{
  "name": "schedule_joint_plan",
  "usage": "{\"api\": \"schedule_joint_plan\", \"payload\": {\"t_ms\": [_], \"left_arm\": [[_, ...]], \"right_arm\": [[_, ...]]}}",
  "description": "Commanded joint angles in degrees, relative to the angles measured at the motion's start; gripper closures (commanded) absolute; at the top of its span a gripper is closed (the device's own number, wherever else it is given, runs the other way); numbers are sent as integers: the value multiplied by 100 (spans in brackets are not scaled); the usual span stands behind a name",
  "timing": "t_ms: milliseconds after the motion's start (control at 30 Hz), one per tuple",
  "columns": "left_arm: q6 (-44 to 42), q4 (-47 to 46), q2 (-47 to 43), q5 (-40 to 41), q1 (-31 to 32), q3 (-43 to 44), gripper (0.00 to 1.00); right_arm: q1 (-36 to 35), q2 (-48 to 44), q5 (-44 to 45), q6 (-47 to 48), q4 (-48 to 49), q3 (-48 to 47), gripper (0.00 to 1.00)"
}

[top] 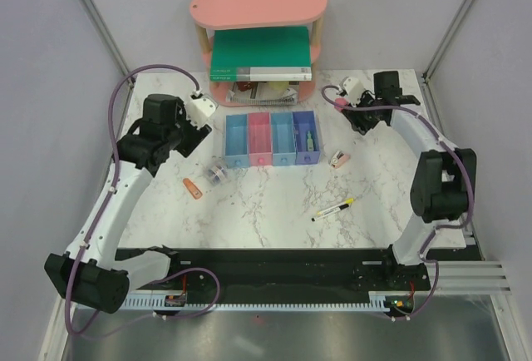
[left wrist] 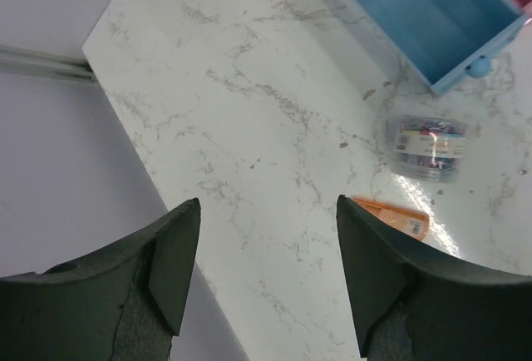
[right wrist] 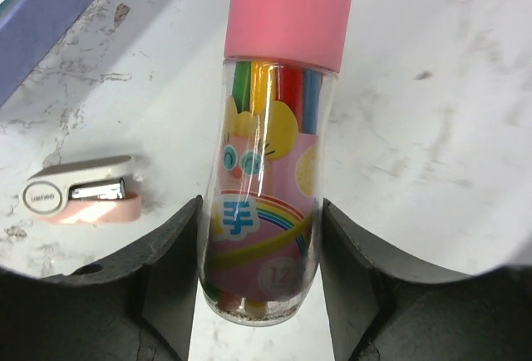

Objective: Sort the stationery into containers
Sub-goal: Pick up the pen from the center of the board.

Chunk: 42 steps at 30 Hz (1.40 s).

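Note:
My right gripper is shut on a clear tube of coloured pens with a pink cap, both jaws pressed against its lower body. From above, its pink cap shows at the back right by the right gripper. The tube is held clear of the table. A pale pink stapler lies to its left. The four joined bins hold a green piece in the purple one. My left gripper hangs open and empty over bare marble, behind an orange piece and a clear case.
A yellow-and-black pen lies on the marble table at front right. A pink oval two-tier shelf with a green book stands behind the bins. The table's left edge runs close beside my left gripper.

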State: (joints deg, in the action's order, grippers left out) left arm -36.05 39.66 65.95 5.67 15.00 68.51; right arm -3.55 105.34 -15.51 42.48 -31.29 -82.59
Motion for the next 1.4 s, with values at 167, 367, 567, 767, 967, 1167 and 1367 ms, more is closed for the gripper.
{"api": "schedule_joint_plan", "payload": {"t_ms": [167, 367, 567, 767, 967, 1167, 1367], "left_arm": [[116, 1877, 374, -2683, 213, 1427, 26], [160, 1958, 796, -3801, 520, 1858, 25], [485, 1773, 1428, -4942, 714, 2315, 16], [117, 1765, 1727, -6104, 890, 2509, 4], [-139, 1283, 1921, -6473, 1118, 2536, 3], [-173, 685, 2123, -7009, 1189, 2492, 4], [-271, 402, 2264, -7677, 1224, 2386, 4]], "right_arm": [[-575, -3017, 1339, 858, 914, 1657, 100], [-1532, -4530, 1937, 1148, 510, 2352, 100], [-2254, -5330, 2578, 1017, 439, 2625, 100], [-2676, -5691, 2992, 1297, 553, 2730, 100], [-3274, -5788, 3247, 1491, 764, 2757, 100], [-4161, -5568, 3721, 1518, 1116, 2651, 100], [-4716, -5340, 4003, 1579, 1458, 2687, 100]]}}
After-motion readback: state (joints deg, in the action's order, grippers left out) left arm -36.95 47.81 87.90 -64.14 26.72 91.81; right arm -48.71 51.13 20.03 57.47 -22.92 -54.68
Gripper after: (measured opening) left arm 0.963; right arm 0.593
